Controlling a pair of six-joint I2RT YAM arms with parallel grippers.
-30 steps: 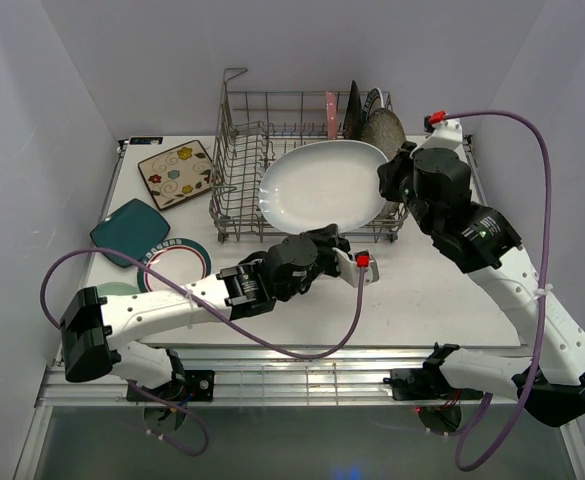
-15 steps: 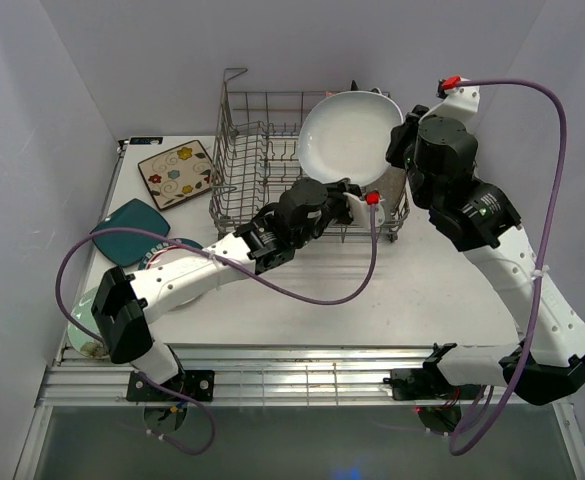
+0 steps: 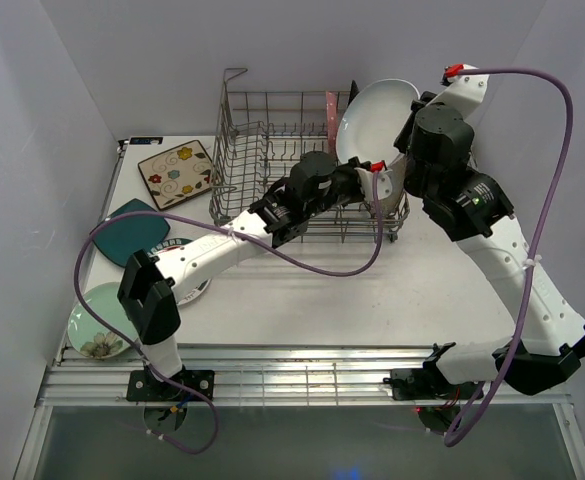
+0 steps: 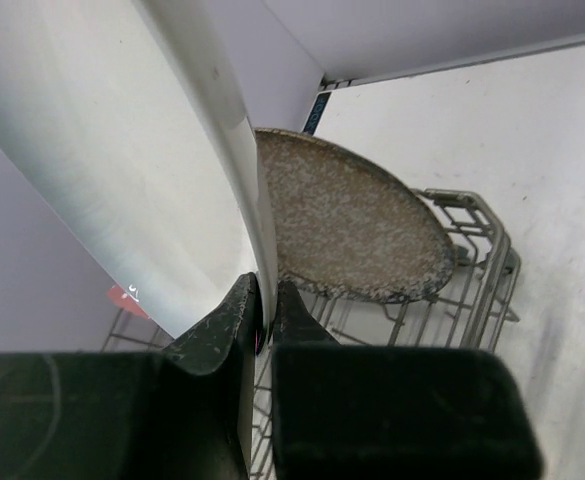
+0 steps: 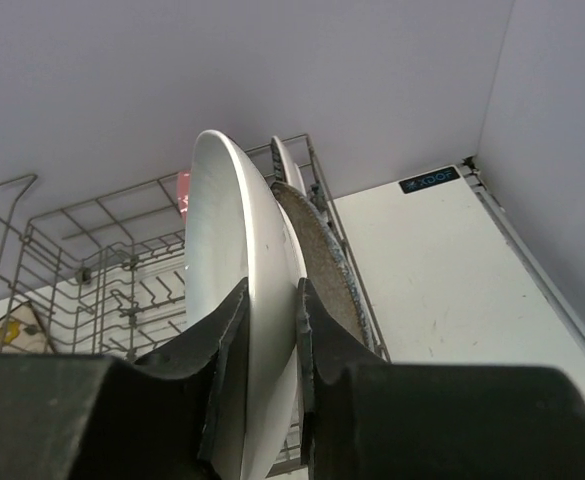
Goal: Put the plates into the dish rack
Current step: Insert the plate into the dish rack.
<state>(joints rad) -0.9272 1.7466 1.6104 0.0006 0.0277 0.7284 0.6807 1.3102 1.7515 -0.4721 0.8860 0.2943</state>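
Left wrist view, asked: what is pinched closest to the lens?

Answered: The lower rim of the large white oval plate (image 4: 102,150) is clamped between the narrowly set fingers of the left gripper (image 4: 265,297). The plate is stood nearly on edge over the right end of the dish rack (image 4: 477,265). The speckled grey plate (image 4: 357,225) is just behind it, possibly touching.

Asked: And the right gripper (image 5: 271,290)?

Answered: The same plate's rim is straddled, one finger laid on each face, so a grip is judged. How firmly it is pressed cannot be told.

Asked: How is the seating best done?

Answered: The lower edge should be guided down between two rows of tines. These are hidden under the plate, so a slow descent is advised. The plate should be held parallel to the speckled one, so that no scraping is caused. Release should be made only once the weight is borne by the wires, or a tip toward the neighbour is risked.

Asked: What is seen farther off?

Answered: In the top view a pink plate (image 3: 330,105) is racked left of the white one. The cream floral square (image 3: 177,172) and the teal square (image 3: 130,228) are seen on the table (image 3: 422,290), so much is judged undone.
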